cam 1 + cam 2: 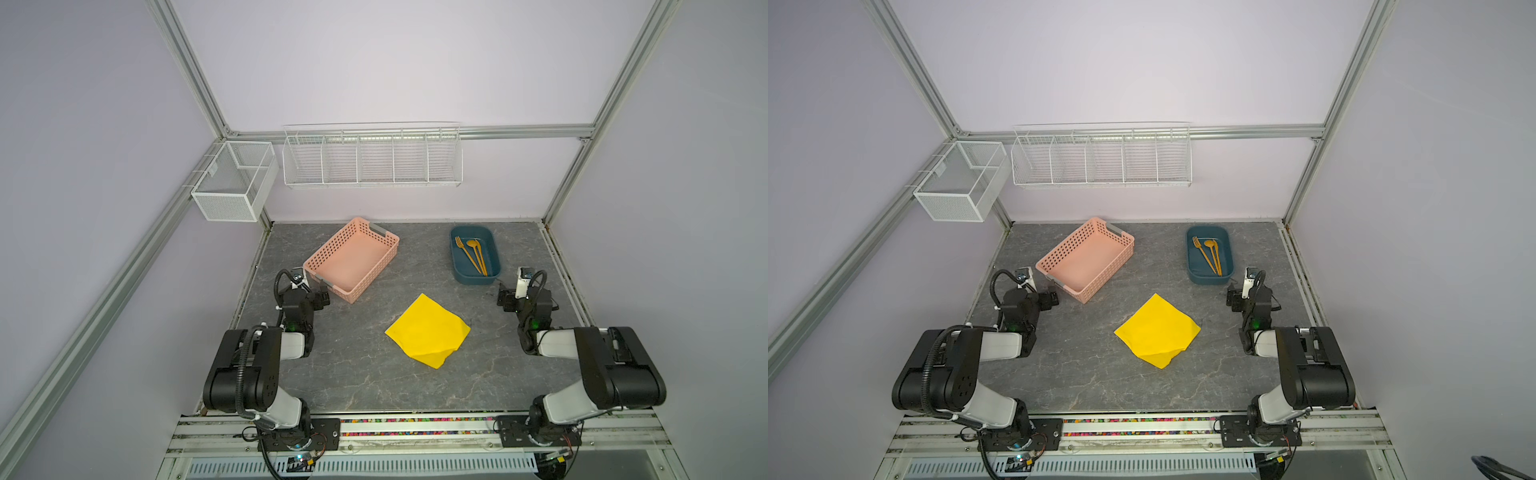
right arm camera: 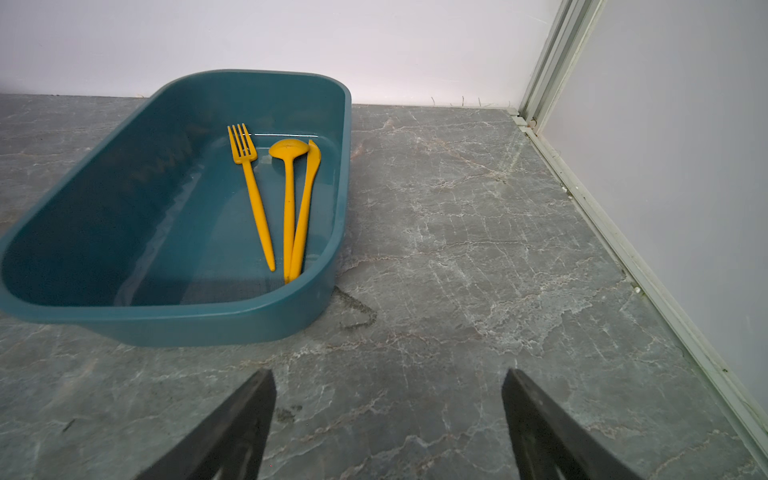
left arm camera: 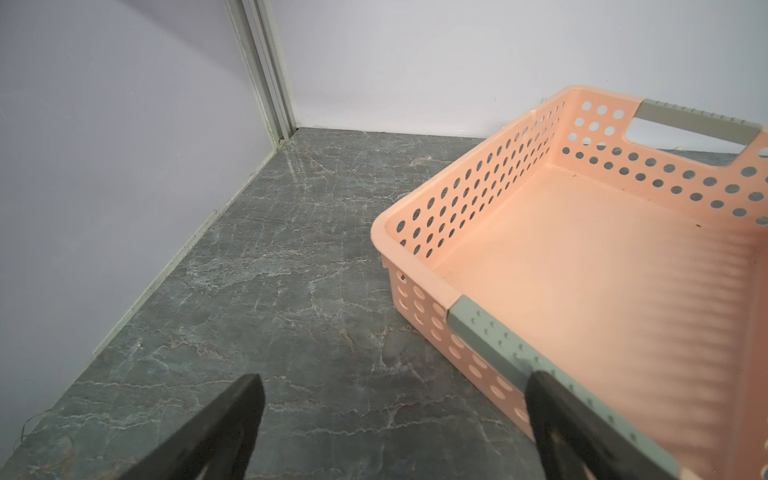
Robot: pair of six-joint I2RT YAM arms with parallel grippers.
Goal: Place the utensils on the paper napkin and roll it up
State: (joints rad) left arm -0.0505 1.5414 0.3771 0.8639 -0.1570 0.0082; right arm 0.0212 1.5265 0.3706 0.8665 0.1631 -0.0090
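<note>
Nearest us, the left arm (image 1: 249, 370) and right arm (image 1: 611, 370) fold over the front edge of the grey marbled table (image 1: 353, 382). The left gripper (image 3: 395, 377) has its jaws spread wide and holds nothing. It sits at the near corner of the pink basket (image 1: 330, 249), with 1 finger (image 3: 561, 424) overlapping the basket's grey handle; we cannot tell whether they touch. The right gripper (image 2: 387, 371) also gapes wide with nothing in it, over bare table just beside the blue tub (image 2: 166, 324). The paper napkin (image 1: 428, 330) lies on the table between the arms, its near corner creased, well apart from both grippers. The utensils (image 1: 471, 254) lie in the tub: fork (image 2: 251, 195), spoon (image 2: 289, 199) and knife (image 2: 305, 199), 3 pieces side by side, with spoon and knife meeting at the handle ends.
</note>
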